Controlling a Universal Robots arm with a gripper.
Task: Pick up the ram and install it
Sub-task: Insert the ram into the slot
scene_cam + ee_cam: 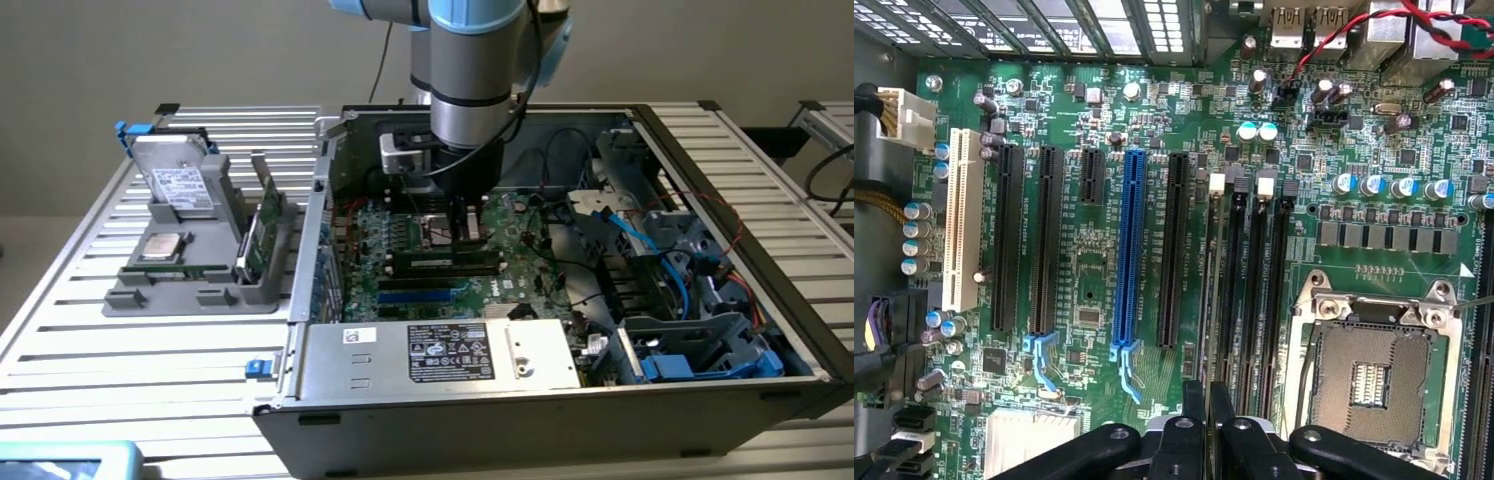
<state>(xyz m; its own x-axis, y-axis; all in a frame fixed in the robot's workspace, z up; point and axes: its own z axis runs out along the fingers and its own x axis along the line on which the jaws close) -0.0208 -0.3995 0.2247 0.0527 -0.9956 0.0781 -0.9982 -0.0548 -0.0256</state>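
Observation:
My gripper [463, 240] reaches straight down into the open computer case, over the green motherboard [514, 225]. Its fingers are shut on the ram [438, 262], a slim stick with a pale label lying along the black memory slots. In the wrist view the ram [1208, 300] shows edge-on as a thin line running from between the fingertips of my gripper [1206, 410] up to a white slot latch [1217, 182]. It lines up with the slot furthest from the CPU socket [1374, 370]. I cannot tell whether it is seated or just above the slot.
A grey tray [200, 295] outside the case at the exterior view's left holds a drive [180, 185] and green cards standing on edge [267, 215]. The power supply [441, 350] sits in front of the board. Blue and black cables [627, 230] crowd the case's right.

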